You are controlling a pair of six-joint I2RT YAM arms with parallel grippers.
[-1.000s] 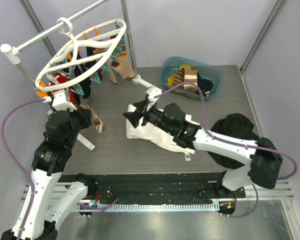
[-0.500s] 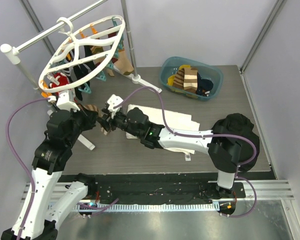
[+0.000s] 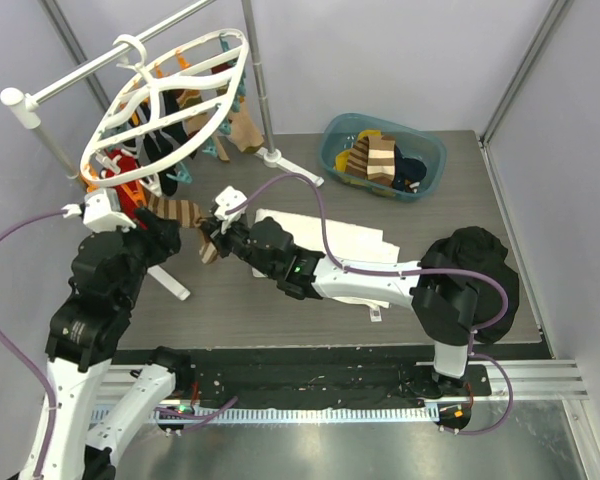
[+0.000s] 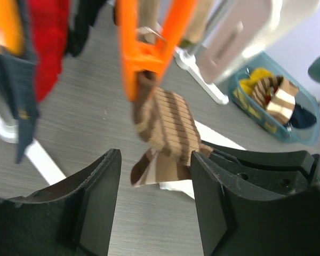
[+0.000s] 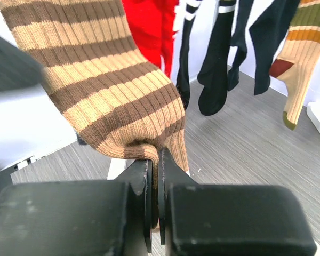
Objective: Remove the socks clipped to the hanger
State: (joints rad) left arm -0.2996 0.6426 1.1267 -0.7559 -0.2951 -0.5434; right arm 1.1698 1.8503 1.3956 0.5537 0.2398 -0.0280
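The white oval hanger (image 3: 170,95) hangs from the pole at the upper left, with socks (image 3: 160,150) clipped under it in red, black and tan. An orange clip (image 4: 149,48) holds the top of a brown-and-tan striped sock (image 4: 168,122). My right gripper (image 5: 156,165) is shut on that sock's lower end (image 5: 106,90) and has reached across the table to it (image 3: 208,238). My left gripper (image 4: 154,202) stands open just below the clip. Its fingers (image 4: 96,197) are clear of the sock, which lies beyond their tips.
A teal basin (image 3: 435,150) with several socks in it sits at the back right. A white cloth (image 3: 355,245) lies mid-table, and a black garment heap (image 3: 480,265) lies to the right. The white pole stand (image 3: 40,100) and its foot (image 3: 170,283) are beside my left arm.
My right gripper swung left from the white cloth to the striped sock and shut on it. My left gripper, shut a moment ago, has opened and drawn back a little.
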